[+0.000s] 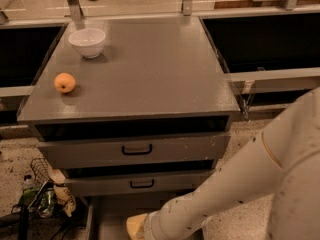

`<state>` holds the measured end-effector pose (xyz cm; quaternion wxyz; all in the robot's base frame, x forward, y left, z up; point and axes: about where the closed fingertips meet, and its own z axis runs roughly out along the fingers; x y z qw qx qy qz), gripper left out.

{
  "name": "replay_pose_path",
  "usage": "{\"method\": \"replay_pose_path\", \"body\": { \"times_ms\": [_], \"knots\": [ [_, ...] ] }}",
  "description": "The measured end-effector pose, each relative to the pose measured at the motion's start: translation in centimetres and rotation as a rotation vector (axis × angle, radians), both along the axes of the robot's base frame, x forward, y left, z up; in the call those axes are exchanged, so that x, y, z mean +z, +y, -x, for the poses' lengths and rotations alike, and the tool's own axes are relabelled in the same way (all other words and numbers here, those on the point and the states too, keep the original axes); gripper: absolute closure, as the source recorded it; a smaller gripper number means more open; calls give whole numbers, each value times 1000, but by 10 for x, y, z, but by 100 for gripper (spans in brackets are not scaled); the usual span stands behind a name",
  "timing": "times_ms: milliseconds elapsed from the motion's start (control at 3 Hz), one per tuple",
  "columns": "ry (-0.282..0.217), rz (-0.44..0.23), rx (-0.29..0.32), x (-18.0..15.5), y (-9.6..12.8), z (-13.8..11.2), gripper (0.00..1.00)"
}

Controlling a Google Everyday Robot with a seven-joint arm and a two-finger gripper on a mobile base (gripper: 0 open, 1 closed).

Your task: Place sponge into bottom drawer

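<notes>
The pale yellow sponge shows as a small corner at the bottom edge, inside the pulled-out bottom drawer of the grey cabinet. My white arm reaches down from the right into that drawer. The gripper is at the end of the arm, right against the sponge, mostly hidden by the wrist and the frame's edge.
A white bowl and a round orange fruit sit on the cabinet top. Two upper drawers with black handles are closed. A wire basket with bottles and bags stands on the floor at the left.
</notes>
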<state>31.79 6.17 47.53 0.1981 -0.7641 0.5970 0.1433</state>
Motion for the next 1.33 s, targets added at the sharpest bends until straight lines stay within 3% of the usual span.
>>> {"method": "replay_pose_path", "body": {
  "times_ms": [333, 667, 1333],
  "knots": [
    [-32, 53, -91, -21, -25, -10, 100],
    [-80, 38, -134, -20, -23, -24, 100],
    [-76, 47, -165, -30, -36, -33, 100]
  ]
}}
